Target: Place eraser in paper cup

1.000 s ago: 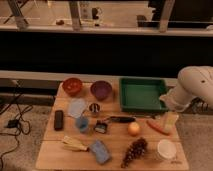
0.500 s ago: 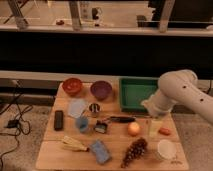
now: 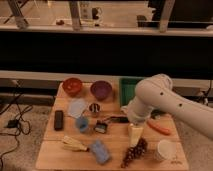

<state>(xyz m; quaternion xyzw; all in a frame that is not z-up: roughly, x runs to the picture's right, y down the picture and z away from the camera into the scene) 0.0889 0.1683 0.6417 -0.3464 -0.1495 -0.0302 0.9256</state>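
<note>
Gripper (image 3: 135, 134): points down over the middle-right of the table (image 3: 50, 150), just far of the grapes (image 3: 134, 152). It reads as a pale wedge. Cannot tell if it is open or closed, nor if anything is in it. It does not hold the eraser, which lies apart on the table.

Change: a second ago the arm (image 3: 160, 100) was bunched at the right edge of the table. Half a second ago it was over the green tray (image 3: 127, 87). Now it reaches further left and nearer, hiding most of the tray, with the gripper still well above the table. The round orange fruit seen earlier at that spot is now hidden behind the gripper. No item on the table has shifted.

Eraser (image 3: 58, 120): flat on the left edge of the table, left of the small steel cup (image 3: 94, 108) and the blue cup (image 3: 82, 124), untouched, well apart from the gripper.

Paper cup (image 3: 165, 149): upright at the near right corner, just right of the grapes and near of the orange carrot-like piece (image 3: 159, 127).

Reading: the arm is mid-sweep leftward and the pick is not yet begun. Judged, the gripper still has to cross the cluster of cups to reach the eraser, then carry it back across to the cup.
</note>
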